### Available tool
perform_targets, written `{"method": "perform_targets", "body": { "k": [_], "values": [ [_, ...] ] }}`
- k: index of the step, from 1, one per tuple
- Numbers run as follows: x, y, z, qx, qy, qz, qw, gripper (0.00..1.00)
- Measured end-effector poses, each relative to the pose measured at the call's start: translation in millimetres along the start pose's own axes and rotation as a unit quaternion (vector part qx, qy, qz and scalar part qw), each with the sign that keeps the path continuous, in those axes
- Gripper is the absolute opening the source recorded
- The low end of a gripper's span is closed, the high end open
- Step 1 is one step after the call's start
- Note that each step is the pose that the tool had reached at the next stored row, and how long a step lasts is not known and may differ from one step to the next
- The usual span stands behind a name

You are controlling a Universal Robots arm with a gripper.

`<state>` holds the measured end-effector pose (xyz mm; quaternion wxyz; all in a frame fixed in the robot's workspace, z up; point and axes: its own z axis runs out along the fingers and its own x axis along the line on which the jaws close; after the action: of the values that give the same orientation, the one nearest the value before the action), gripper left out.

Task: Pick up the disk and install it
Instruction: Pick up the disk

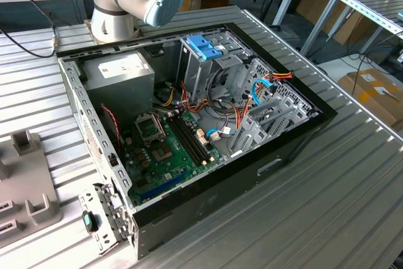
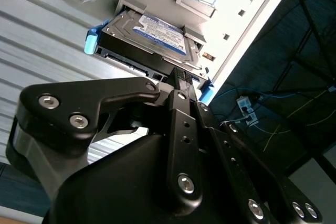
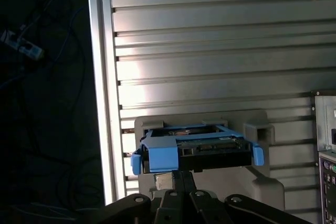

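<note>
Hand, fingers drawn together, hovers above the near long side of the disk, whose long axis runs left to right in its grey holder on the table

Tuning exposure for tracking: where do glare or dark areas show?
First wrist view: glare on the ribbed table beyond the disk, blackness past the table's edge. Second wrist view: the disk evenly lit, the gripper dark in front.

disk in holder on table, tool above its near edge
</note>
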<state>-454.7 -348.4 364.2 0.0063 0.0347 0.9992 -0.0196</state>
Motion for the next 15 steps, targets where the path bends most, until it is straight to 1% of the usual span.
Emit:
{"method": "perform_targets", "body": {
  "k": [4, 5, 6, 7, 8, 9, 12, 13, 15],
  "values": [
    [0.0, 0.0, 0.0, -0.0003, -0.0008, -0.022, 0.99977, 0.11],
    [0.0, 0.0, 0.0, -0.0005, -0.0013, -0.033, 0.99946, 0.11],
    [0.0, 0.0, 0.1, -0.0007, -0.0018, -0.047, 0.99890, 0.11],
    [0.0, 0.0, 0.1, -0.0009, -0.0025, -0.063, 0.99800, 0.11],
    [0.0, 0.0, 0.2, -0.0011, -0.0031, -0.080, 0.99678, 0.11],
    [0.0, 0.0, 0.3, -0.0014, -0.0039, -0.099, 0.99510, 0.11],
    [0.0, 0.0, 0.4, -0.0019, -0.0053, -0.137, 0.99056, 0.11],
    [0.0, 0.0, 0.4, -0.0018, -0.0055, -0.141, 0.98993, 0.11],
    [0.0, 0.0, 0.4, -0.0018, -0.0055, -0.142, 0.98991, 0.11]
  ]
}}
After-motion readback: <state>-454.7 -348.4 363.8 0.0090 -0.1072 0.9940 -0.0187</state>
